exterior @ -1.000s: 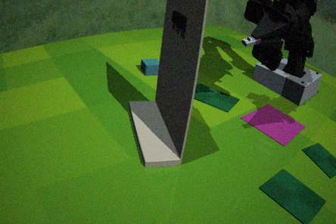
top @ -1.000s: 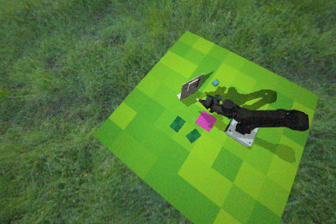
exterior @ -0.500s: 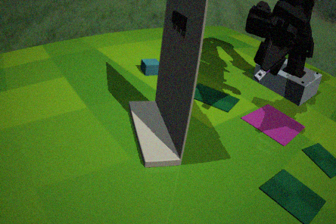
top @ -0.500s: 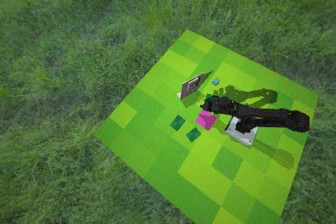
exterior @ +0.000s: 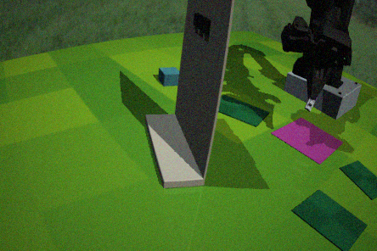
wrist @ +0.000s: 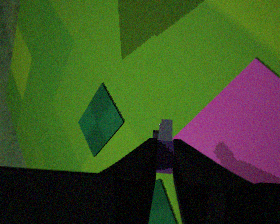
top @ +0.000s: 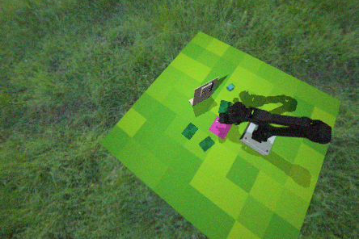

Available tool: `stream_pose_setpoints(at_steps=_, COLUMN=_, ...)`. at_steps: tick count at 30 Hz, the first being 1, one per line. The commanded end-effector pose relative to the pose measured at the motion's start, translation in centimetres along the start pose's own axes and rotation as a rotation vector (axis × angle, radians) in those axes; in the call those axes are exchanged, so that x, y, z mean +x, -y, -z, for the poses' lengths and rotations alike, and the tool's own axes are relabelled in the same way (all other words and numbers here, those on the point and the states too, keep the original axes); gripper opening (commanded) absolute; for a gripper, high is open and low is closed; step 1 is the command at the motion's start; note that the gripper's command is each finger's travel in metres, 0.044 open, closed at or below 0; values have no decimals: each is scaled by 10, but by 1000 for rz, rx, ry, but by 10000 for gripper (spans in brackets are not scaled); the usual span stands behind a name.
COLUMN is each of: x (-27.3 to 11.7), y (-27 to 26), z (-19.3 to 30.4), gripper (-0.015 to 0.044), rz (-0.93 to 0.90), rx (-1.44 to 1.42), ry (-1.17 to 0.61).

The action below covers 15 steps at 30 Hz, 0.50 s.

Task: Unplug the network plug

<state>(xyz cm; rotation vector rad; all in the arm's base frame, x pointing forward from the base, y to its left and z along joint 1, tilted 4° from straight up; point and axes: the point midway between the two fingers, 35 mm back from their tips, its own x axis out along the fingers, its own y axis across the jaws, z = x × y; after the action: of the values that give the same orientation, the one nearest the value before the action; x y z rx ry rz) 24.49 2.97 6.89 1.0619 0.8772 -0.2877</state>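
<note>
The table (top: pixel 259 195) is a patchwork of light and dark green squares filling the lower right of the top view, with grass all round. Near its middle stand the upright panel (exterior: pixel 208 69) on a grey foot (exterior: pixel 170 154), a small teal block (exterior: pixel 169 76) behind it, and the robot's grey base (exterior: pixel 340 97). Flat on it lie a magenta square (exterior: pixel 307 139) and what look like three dark green patches (exterior: pixel 329 218).
</note>
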Motion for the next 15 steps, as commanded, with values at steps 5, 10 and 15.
stream_pose_setpoints(at_steps=5, x=-10, y=15, z=21, gripper=0, rz=63, rx=-12, ry=-148)
stream_pose_setpoints(at_steps=10, x=-10, y=16, z=23, gripper=0, rz=69, rx=-12, ry=-161)
stream_pose_setpoints(at_steps=15, x=-5, y=20, z=23, gripper=0, rz=69, rx=-12, ry=-161)
